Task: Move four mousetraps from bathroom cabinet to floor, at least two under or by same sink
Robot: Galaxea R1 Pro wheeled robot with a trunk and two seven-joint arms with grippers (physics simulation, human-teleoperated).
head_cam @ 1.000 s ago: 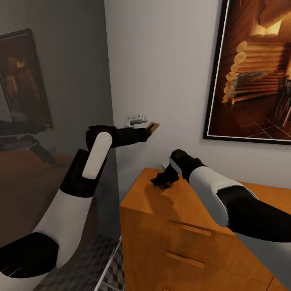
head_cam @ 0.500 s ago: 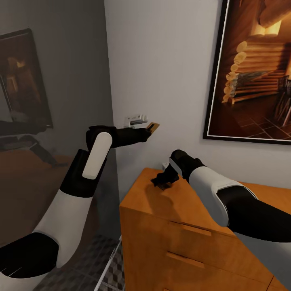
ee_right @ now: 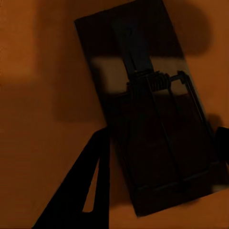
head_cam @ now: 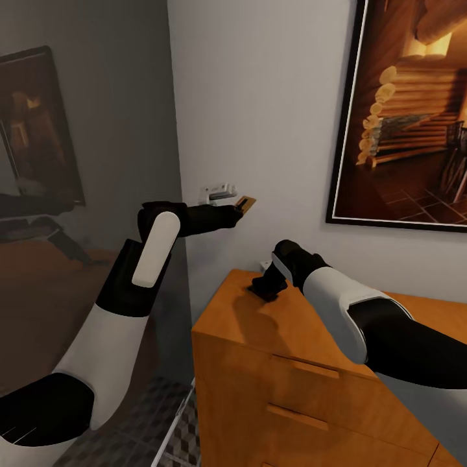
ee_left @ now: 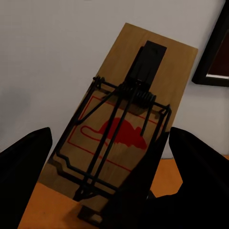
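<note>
I am holding one mousetrap (ee_left: 125, 128) up in front of the pale wall with my left gripper (head_cam: 239, 209), its fingers (ee_left: 25, 164) closed on the board's lower end, the red mouse print and dark wire spring facing the wrist camera. My right gripper (head_cam: 264, 288) is reaching down onto the top of the orange-brown cabinet (head_cam: 259, 337), where a second mousetrap (ee_right: 151, 114) is lying flat in shadow; I cannot tell whether those fingers are clamping it. A framed picture (head_cam: 408, 117) is hanging on the wall.
</note>
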